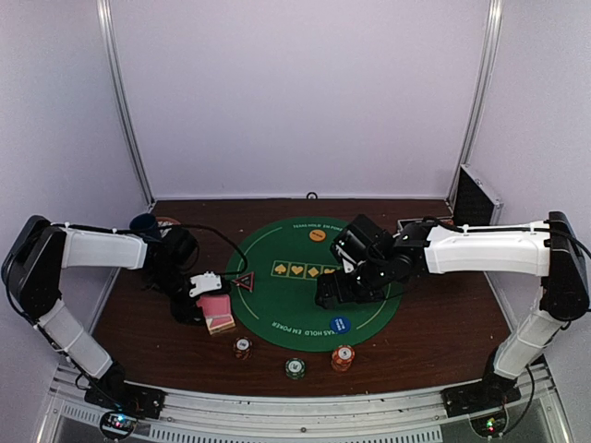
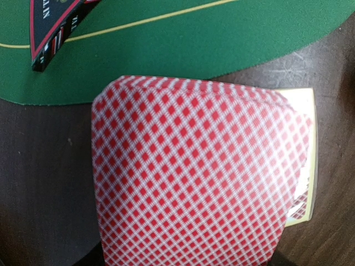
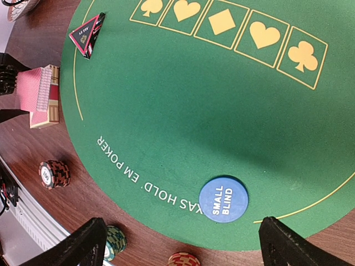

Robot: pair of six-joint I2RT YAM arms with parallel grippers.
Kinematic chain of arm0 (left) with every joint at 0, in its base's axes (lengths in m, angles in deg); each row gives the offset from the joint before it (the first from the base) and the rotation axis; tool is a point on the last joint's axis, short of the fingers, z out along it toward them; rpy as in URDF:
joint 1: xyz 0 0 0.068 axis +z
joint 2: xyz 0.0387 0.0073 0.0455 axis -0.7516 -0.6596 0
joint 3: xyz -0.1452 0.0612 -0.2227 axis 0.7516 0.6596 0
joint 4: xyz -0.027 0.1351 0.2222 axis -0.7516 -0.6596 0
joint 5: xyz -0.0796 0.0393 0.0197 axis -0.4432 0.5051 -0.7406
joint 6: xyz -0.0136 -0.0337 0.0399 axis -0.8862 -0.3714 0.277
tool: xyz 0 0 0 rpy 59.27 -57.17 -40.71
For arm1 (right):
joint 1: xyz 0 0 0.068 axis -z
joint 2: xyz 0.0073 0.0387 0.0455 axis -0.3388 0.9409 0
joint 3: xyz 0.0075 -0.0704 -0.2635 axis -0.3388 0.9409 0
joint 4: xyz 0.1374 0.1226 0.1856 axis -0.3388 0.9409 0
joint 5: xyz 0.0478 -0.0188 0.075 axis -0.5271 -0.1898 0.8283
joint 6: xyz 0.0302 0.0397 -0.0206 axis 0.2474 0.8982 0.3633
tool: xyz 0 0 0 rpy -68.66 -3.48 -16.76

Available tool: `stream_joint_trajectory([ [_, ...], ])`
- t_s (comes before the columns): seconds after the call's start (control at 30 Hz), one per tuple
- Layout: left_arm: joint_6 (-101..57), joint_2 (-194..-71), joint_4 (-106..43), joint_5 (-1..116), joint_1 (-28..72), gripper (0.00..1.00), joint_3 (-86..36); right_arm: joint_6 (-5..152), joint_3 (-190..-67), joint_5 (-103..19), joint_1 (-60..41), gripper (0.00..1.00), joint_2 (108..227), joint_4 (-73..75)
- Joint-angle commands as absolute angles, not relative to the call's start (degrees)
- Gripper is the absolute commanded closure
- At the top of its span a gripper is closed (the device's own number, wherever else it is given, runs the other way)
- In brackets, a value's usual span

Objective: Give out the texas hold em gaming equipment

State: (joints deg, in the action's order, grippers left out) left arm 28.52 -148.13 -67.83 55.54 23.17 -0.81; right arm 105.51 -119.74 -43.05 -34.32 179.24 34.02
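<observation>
A deck of pink-backed playing cards (image 1: 218,316) lies on the wood just off the left rim of the green mat (image 1: 277,314). My left gripper (image 1: 201,301) is down at the deck, shut on a thick stack of cards, which hides the fingers in the left wrist view. The deck's yellow-edged side (image 2: 308,166) shows beneath it. Three poker chip stacks stand near the front edge: red-black (image 1: 242,348), green (image 1: 295,367) and red-orange (image 1: 343,357). My right gripper (image 3: 182,221) hangs open over the mat's near part, holding nothing.
On the mat lie a blue SMALL BLIND disc (image 3: 223,199), an orange disc (image 1: 318,234) and a dark triangular marker (image 1: 243,281). A black-and-silver case (image 1: 474,197) leans at the back right. A dark blue round object (image 1: 143,222) sits back left.
</observation>
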Motion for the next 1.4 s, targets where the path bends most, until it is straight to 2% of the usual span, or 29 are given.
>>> stream_joint_trajectory([
  [0.0,29.22,-147.44,-68.48,56.27,22.81,0.86,-0.98,105.94,-120.28,-43.07,-34.62,0.01,177.44,33.4],
  [0.33,29.45,-142.76,-72.81,57.77,22.81,0.99,-3.56,106.39,-121.2,-41.17,-34.62,0.0,177.96,31.2],
  [0.53,28.0,-138.35,-79.05,55.85,22.61,1.0,-7.66,108.02,-122.7,-37.59,-34.56,0.01,179.37,25.86],
  [1.0,21.66,-132.1,-88.63,51.46,15.86,1.0,-16.48,129.34,-126.59,-14.63,-34.48,0.01,192.56,-13.64],
  [1.37,21.23,-133.38,-89.04,51.89,14.99,1.0,-19.05,137.48,-128.41,-9.21,-35.61,0.12,199.6,-25.92],
])
